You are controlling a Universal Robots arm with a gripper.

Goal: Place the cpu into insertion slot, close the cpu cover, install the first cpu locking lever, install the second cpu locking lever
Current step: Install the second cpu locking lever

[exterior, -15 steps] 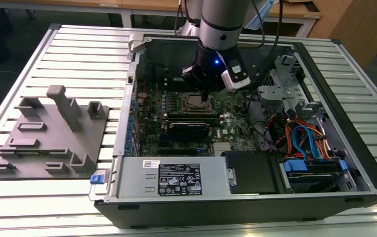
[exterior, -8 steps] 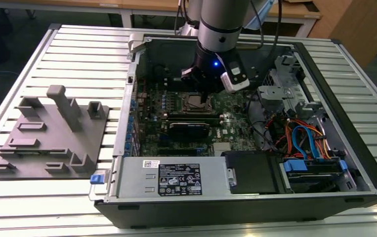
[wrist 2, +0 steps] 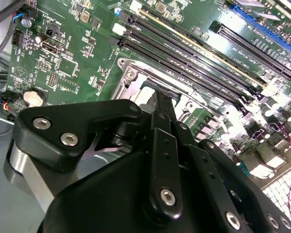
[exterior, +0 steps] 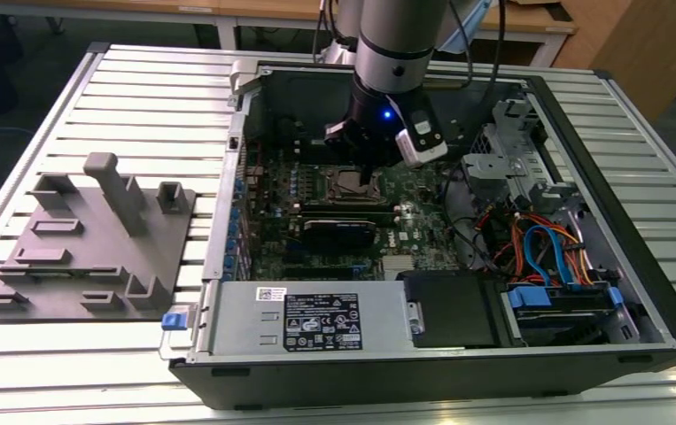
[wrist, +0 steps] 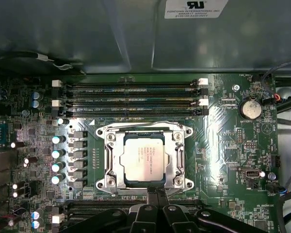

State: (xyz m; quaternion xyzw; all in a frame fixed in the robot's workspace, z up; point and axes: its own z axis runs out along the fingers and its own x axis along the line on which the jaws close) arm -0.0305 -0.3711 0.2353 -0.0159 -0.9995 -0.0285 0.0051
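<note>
The cpu, a flat silver-grey square chip, lies in the insertion slot on the green motherboard. The cpu cover, a silvery frame with a square cut-out, lies flat over the chip's edges. A thin wire locking lever runs along the socket side that faces the memory slots. My gripper has its black fingers pressed together, tips at the socket's opposite edge, with nothing seen between them. In the exterior view the gripper hangs just above the socket inside the open computer case. The second wrist view has the fingertips at the socket frame.
Long black memory slots run beside the socket, with capacitors along another side. The case walls surround the board. A drive cage and coloured cables crowd the exterior view's right. A grey fixture stands outside, on the left.
</note>
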